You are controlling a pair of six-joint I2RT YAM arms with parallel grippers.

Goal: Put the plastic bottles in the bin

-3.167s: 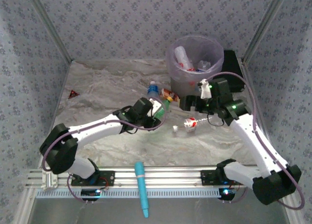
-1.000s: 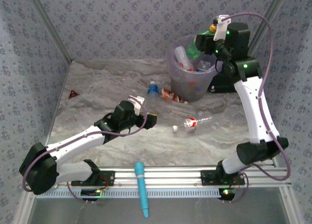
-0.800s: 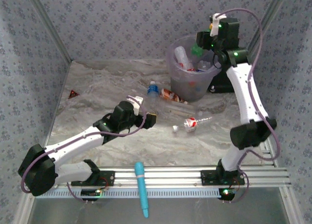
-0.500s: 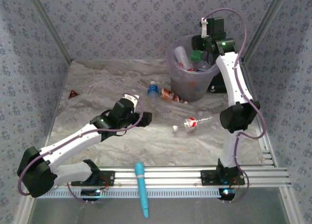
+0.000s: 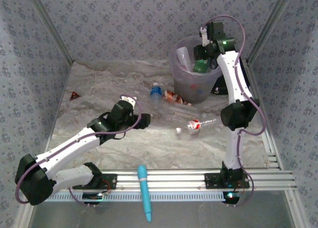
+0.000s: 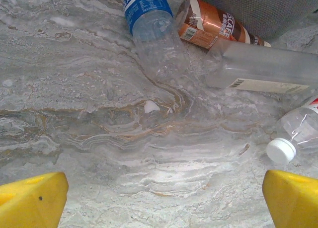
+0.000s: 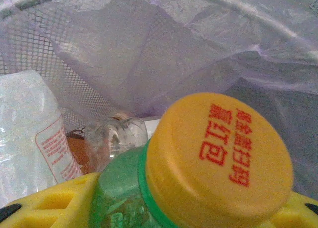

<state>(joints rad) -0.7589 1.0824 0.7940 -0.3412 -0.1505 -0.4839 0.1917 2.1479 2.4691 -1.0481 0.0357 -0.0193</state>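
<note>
1. The right gripper (image 5: 200,53) is over the mouth of the round translucent pale-purple plastic bin (image 5: 191,91). Its jaws are closed narrow on a green plastic bottle w/ yellow cap (image 7: 218,158), not yet let go.
2. Inside the bin lie at least 2 bottles: a whitish one w/ red print (image 7: 30,133) and a clear one (image 7: 117,136). The exact count I cannot tell.
3. The left gripper (image 6: 159,203) hovers low over the grey marble-pattern table (image 6: 99,114). Its jaws are wide and hold nothing.
4. On the table, approx. 4 bottles lie in front of it:
   - a clear bottle w/ blue label (image 6: 149,19)
   - a brown bottle w/ orange label (image 6: 213,24), just beside it, near the bin
   - a long clear bottle w/ white label (image 6: 263,69)
   - a small clear bottle w/ red label and white cap (image 5: 193,125)
5. My judgement: the task is partly done. What is left is to drop the green bottle, then put in the 4 others.
</note>
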